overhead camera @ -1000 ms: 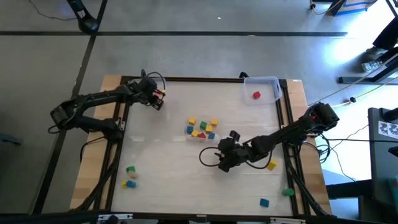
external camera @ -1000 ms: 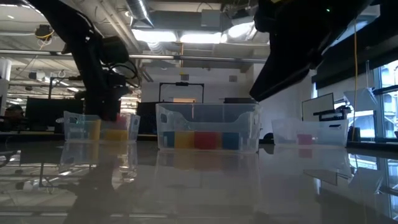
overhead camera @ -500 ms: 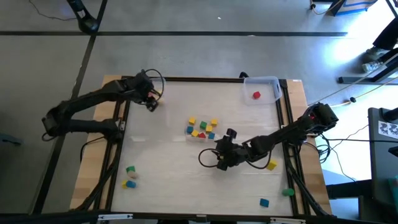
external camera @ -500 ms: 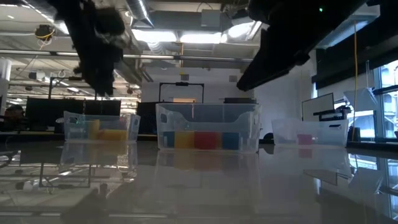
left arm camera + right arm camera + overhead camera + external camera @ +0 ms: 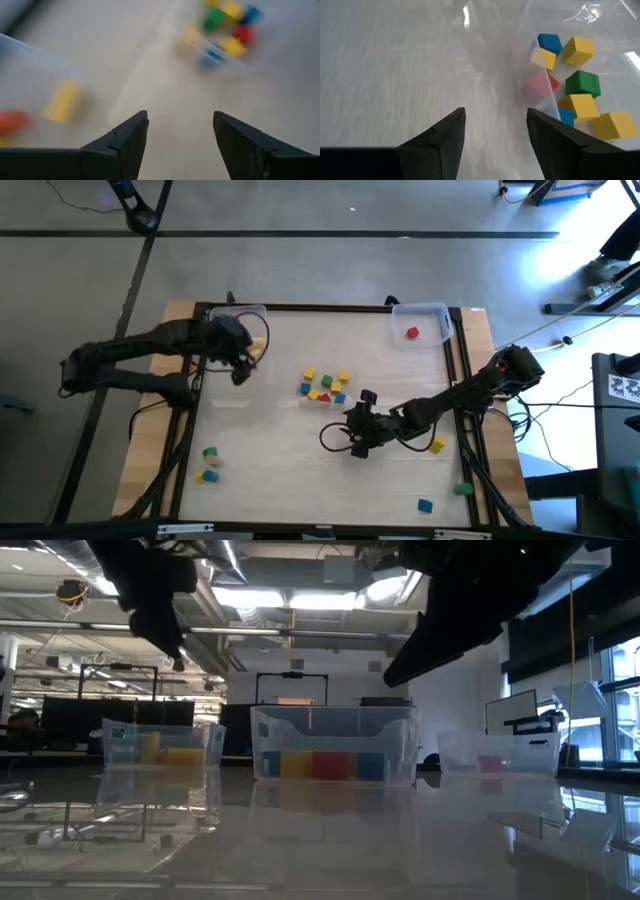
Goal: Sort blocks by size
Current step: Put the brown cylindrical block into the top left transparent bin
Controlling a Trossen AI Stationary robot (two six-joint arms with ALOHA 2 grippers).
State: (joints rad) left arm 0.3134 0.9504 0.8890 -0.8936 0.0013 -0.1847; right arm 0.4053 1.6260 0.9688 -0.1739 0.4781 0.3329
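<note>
Several small coloured blocks (image 5: 325, 385) lie in the clear centre bin (image 5: 540, 30); they also show in the right wrist view (image 5: 580, 82). A yellow block (image 5: 62, 100) and an orange one (image 5: 10, 120) lie in the clear bin at the far left (image 5: 245, 315). A red block (image 5: 412, 332) lies in the far right bin (image 5: 425, 310). My left gripper (image 5: 240, 370) hangs open and empty above the table, beside the far left bin. My right gripper (image 5: 358, 420) is open and empty, just on the near right of the centre bin.
Loose blocks lie on the table: green (image 5: 210, 452) and blue (image 5: 207, 475) at the near left, yellow (image 5: 437, 445), green (image 5: 463, 489) and blue (image 5: 425, 505) at the near right. A black cable loop (image 5: 335, 435) hangs by my right gripper.
My left gripper has risen from the far left bin and gone a little toward the table's near edge. My right gripper has barely moved.
</note>
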